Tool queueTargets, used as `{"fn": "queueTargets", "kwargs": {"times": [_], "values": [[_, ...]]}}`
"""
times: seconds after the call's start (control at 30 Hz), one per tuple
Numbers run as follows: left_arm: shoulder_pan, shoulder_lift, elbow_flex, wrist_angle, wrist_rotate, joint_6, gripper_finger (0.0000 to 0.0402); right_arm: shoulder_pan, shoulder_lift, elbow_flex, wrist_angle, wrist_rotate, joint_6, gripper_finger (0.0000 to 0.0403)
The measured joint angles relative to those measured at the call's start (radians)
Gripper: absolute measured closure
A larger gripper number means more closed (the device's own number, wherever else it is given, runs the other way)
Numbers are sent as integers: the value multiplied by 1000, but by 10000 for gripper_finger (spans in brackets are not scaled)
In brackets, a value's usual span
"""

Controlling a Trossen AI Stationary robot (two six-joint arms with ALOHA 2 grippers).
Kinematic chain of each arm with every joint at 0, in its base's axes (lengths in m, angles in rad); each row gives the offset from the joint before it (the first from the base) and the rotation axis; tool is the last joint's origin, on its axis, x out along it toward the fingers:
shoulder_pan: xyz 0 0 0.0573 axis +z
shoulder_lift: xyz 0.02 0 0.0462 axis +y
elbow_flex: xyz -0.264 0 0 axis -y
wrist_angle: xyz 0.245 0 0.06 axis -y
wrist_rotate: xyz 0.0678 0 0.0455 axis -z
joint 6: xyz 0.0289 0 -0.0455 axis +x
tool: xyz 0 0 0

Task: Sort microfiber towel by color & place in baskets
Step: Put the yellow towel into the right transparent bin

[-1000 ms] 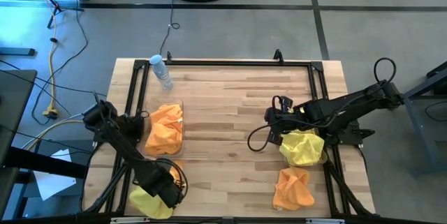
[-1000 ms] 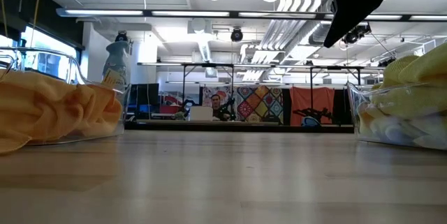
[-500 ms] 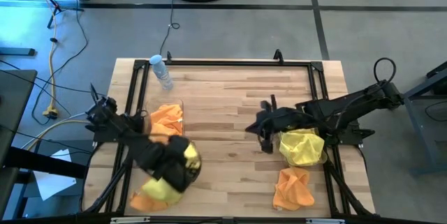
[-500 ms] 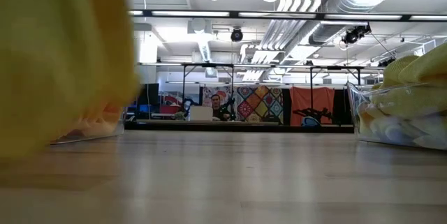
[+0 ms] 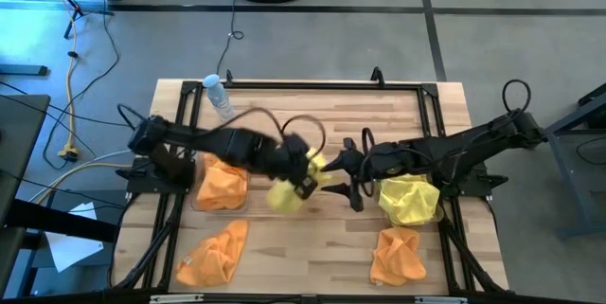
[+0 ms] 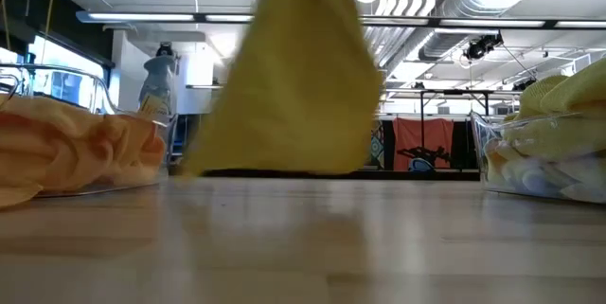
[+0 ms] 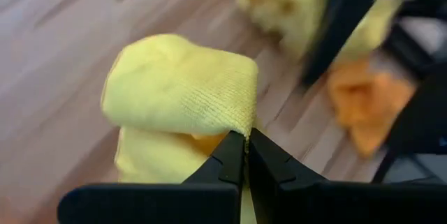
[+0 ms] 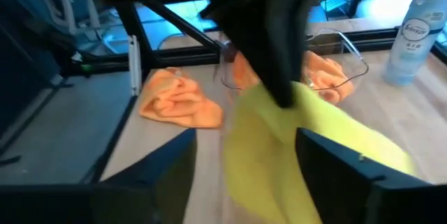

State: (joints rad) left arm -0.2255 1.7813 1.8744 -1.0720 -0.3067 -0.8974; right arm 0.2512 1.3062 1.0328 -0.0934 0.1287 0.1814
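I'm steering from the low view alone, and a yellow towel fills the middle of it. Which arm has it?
Observer: The left gripper is shut on the yellow towel, above mid-table.
Operator: And the right gripper?
Observer: The right gripper is open, close beside that towel and facing it.
Operator: Anything unsorted that I can't see?
Observer: Two orange towels lie loose on the table outside the baskets, one on the left arm's side and one on the right arm's.
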Motion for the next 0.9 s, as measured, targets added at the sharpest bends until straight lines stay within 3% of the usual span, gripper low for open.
{"fn": "queueTargets", "kwargs": {"times": [0.1, 0.23, 0.37, 0.63, 0.77, 0.9], "values": [[52, 0, 0, 107, 49, 112, 401, 0, 37, 0, 8, 45, -30, 132], [97, 0, 0, 170, 145, 215, 401, 0, 73, 0, 9, 161, -8, 124], [123, 0, 0, 128, 187, 267, 401, -3, 81, 0, 6, 240, 16, 124], [176, 0, 0, -94, 172, 334, 401, -3, 60, -1, 7, 324, 23, 124], [190, 0, 0, -69, 215, 422, 401, -24, 73, 0, 13, 375, -7, 124], [201, 0, 0, 2, 275, 499, 401, -53, 109, 0, 42, 351, 1, 124]]}}
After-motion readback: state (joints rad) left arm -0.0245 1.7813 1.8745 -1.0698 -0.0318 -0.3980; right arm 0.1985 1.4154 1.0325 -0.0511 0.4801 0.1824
